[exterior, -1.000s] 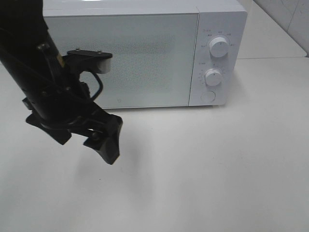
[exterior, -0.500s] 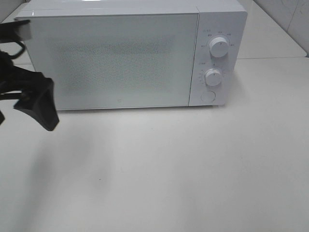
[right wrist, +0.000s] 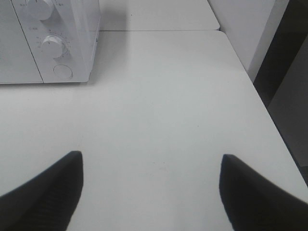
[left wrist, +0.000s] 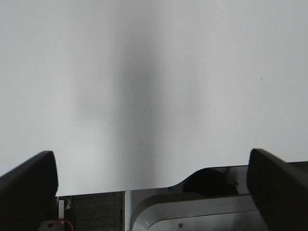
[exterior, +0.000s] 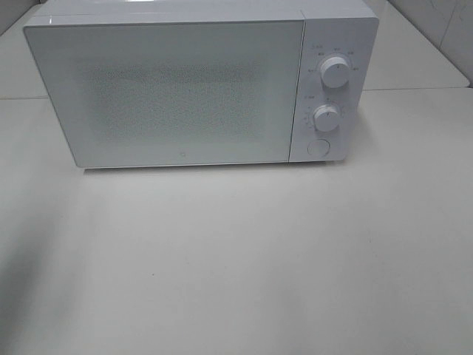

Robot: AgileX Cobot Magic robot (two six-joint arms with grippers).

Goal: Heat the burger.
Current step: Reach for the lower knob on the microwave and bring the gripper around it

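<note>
White microwave (exterior: 185, 89) sat at twelve o'clock on table (exterior: 259, 259), door (exterior: 177, 44) shut, likely for heating; burger unseen. Empty left claw (left wrist: 151, 156) and right claw (right wrist: 151, 158) hung released, clear of it.

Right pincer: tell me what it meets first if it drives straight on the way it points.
Probably only the table; the right pincer, open, aims past the microwave, which stands off to one side. Depth is unclear.

The microwave (exterior: 340, 29) is white, its door (exterior: 177, 96) grey-speckled.
</note>
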